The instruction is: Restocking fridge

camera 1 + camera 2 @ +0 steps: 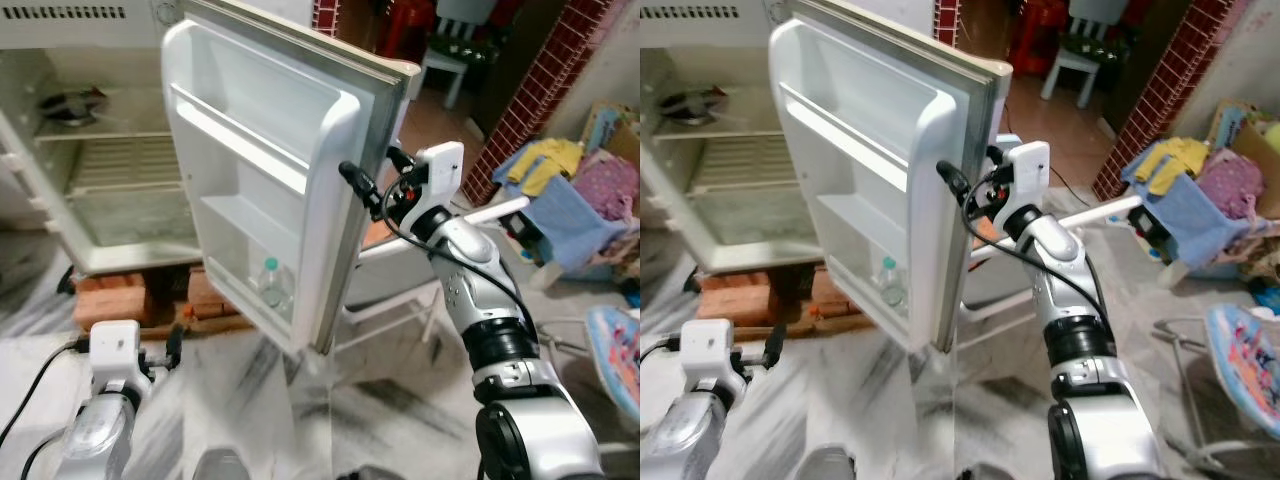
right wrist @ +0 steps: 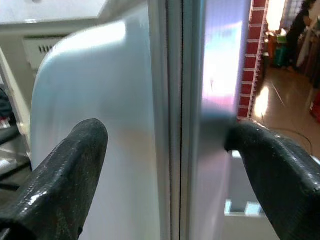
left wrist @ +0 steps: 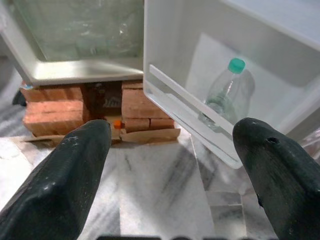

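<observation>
Straddling the free edge of the door (image 1: pixel 300 170), the right gripper (image 2: pixel 167 150) has its fingers spread, one on the inner liner side and one on the outer face. Beyond it, in the lowest door shelf (image 3: pixel 195 112), stands a bottle (image 3: pixel 227 95) with a green cap. Low beside the bricks (image 3: pixel 55 107), the left gripper (image 3: pixel 172 150) hangs spread, holding nothing. The fridge (image 1: pixel 60 150) stands open.

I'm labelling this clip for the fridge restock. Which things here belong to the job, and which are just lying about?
Job:
- fridge door, its edge between the right gripper jaws
- clear bottle with green cap in the lowest door shelf
- left gripper, open, empty

Lying about:
- bricks under the fridge
- clothes pile
</observation>
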{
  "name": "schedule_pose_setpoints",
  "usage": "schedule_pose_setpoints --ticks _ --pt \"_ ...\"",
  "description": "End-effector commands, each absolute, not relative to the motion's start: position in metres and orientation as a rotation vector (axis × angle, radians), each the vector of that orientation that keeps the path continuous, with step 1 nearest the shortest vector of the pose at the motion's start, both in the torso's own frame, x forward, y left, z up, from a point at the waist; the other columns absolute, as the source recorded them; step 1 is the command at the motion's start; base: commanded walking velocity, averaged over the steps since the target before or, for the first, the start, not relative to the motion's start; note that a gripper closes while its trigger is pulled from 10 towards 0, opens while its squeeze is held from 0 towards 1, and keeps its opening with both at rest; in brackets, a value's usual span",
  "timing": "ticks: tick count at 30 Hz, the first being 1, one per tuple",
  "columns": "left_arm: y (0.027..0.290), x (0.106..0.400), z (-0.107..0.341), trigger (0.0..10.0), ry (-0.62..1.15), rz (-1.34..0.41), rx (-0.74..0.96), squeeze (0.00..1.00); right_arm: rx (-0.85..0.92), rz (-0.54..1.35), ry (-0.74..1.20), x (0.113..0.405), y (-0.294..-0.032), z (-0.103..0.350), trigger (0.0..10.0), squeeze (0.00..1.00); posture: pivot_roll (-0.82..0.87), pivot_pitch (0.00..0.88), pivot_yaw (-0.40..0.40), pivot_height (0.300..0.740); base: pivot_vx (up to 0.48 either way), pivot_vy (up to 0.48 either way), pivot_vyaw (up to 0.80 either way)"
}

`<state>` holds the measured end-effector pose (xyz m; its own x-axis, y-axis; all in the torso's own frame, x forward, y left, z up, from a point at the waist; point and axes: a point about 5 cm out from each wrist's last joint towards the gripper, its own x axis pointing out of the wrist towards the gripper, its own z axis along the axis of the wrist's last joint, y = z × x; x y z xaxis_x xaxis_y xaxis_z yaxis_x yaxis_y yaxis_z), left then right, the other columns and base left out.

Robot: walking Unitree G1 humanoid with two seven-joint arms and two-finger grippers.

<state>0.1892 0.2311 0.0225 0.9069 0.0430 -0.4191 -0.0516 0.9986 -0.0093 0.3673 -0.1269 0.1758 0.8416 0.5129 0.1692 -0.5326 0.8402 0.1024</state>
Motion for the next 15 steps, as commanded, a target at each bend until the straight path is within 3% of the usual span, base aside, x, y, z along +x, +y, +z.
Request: schedule_pose_setpoints --ticks 1,10,12,15 --pt "0.227 0.186 0.025 10.0 0.429 0.03 -0.032 0.0 0.153 0.581 -0.144 0.372 -0.123 0.183 10.0 0.0 0.23 0.021 -0.093 0.74 0.0 0.0 0.0" --pt "0.226 0.178 0.025 10.0 0.444 0.051 -0.026 0.0 0.156 0.58 -0.147 0.386 -0.113 0.196 10.0 0.0 0.27 0.034 -0.111 0.74 0.0 0.0 0.0" --pt "0.226 0.176 0.025 10.0 0.449 0.05 -0.02 0.0 0.369 0.887 -0.132 0.37 -0.085 0.207 10.0 0.0 0.27 0.037 -0.112 0.74 0.0 0.0 0.0" --pt "0.225 0.174 0.025 10.0 0.462 0.036 -0.023 0.0 0.641 1.471 -0.167 0.303 -0.072 0.241 10.0 0.0 0.26 0.038 -0.11 0.74 0.0 0.0 0.0"
